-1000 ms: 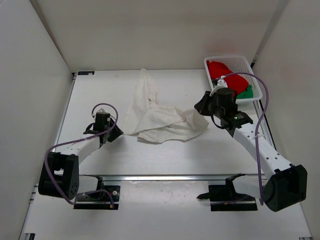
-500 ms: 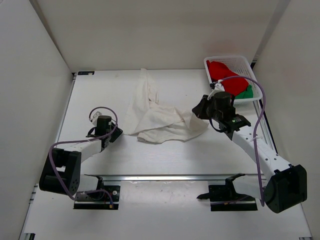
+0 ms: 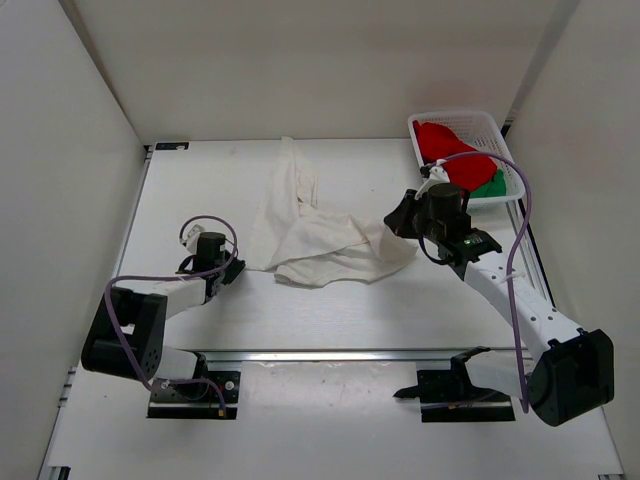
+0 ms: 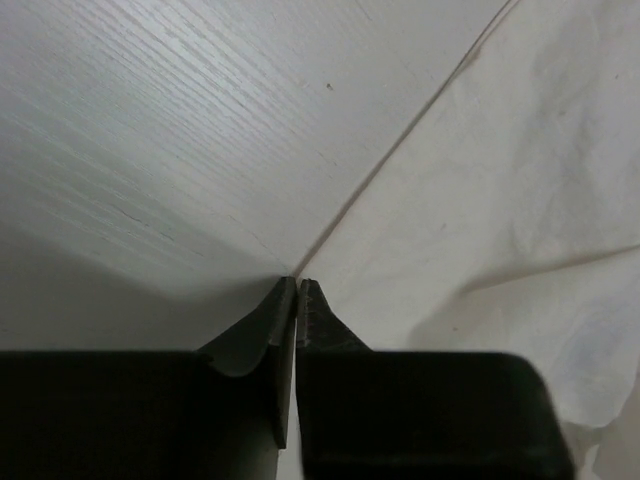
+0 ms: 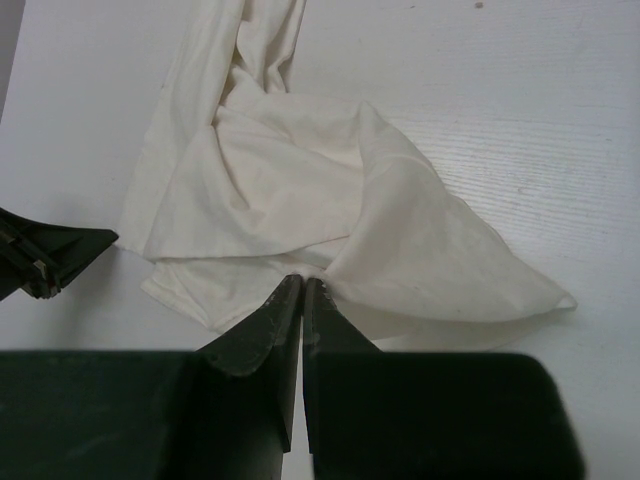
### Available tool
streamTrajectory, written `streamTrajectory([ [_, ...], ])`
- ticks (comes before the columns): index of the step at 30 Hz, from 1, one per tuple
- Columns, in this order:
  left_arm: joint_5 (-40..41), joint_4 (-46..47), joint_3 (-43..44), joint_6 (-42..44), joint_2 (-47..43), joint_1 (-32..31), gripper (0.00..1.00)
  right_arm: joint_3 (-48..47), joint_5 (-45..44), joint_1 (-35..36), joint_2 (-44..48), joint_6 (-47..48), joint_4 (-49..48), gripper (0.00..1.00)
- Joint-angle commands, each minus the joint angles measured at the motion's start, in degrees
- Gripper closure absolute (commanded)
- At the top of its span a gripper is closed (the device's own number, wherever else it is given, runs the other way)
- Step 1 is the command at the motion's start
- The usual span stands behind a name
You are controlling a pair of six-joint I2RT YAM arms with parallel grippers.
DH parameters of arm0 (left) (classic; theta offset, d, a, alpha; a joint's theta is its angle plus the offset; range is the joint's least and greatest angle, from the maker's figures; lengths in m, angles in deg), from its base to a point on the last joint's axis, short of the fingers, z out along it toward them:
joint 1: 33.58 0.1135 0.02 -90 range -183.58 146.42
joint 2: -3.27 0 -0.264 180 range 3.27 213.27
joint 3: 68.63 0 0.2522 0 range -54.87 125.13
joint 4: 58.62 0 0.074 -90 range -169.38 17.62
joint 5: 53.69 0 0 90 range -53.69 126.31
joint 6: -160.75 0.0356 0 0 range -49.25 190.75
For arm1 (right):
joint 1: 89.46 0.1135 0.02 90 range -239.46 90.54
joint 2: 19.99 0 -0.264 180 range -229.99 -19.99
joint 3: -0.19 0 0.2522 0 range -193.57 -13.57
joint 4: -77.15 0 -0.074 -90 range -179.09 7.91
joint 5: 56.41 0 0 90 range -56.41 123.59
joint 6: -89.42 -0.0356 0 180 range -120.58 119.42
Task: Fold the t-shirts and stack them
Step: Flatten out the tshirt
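Right gripper [image 5: 302,280] had its fingers pressed together on a fold of the crumpled white cloth t-shirt [image 5: 280,170], which spread out ahead of its tips. Left gripper [image 4: 298,282] was closed up too, tips right at that shirt's hem. Whether any cloth was caught, I couldn't tell. The bright red cloth t-shirt [image 3: 440,140] and the green cloth t-shirt [image 3: 492,186] sat in the white plastic lattice basket [image 3: 462,114], beyond the right gripper and off to its right.

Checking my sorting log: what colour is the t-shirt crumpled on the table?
Plain white. The t-shirt shows best in the right wrist view.
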Motion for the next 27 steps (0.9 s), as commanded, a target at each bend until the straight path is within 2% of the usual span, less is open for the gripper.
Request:
streamTrajectory([
  [1,0.0,0.8,0.2,0.3,0.5,0.2,0.91,-0.1,0.0,0.4,1.4,-0.7,-3.2,1.00],
  [4,-0.1,1.3,1.3,0.6,0.7,0.1,1.00,-0.5,-0.6,0.5,1.3,-1.0,-2.4,1.00],
  [10,-2.4,-0.9,6.5,3.5,-5.1,-0.9,1.00,-4.4,-2.3,-0.8,1.7,-0.3,0.8,1.00],
  [13,-4.4,-6.6,15.5,8.2,-10.2,-1.9,1.00,-10.9,-5.3,-2.1,1.6,1.0,5.8,1.00],
  [15,-6.6,-11.1,24.6,10.3,-13.0,-0.4,1.00,-15.4,-9.7,-2.8,1.9,1.5,10.6,1.00],
  [17,-10.1,-15.6,31.9,12.1,-14.6,1.9,1.00,-23.6,-13.1,-3.4,2.1,3.8,13.7,1.00],
  [20,-17.2,-16.9,42.1,10.9,-16.0,7.9,1.00,-35.2,-17.7,-4.4,1.3,6.8,19.5,1.00],
  [22,-22.2,-16.5,46.4,8.3,-16.6,15.4,1.00,-44.1,-21.1,-3.6,0.2,9.7,23.1,1.00],
  [24,-28.7,-15.2,51.3,5.3,-17.3,19.7,1.00,-57.9,-25.2,-2.5,-3.7,12.0,29.0,1.00],
  [27,-32.4,-15.7,57.1,2.6,-16.8,24.4,1.00,-74.1,-25.6,-1.4,-9.1,14.4,34.9,1.00],
])
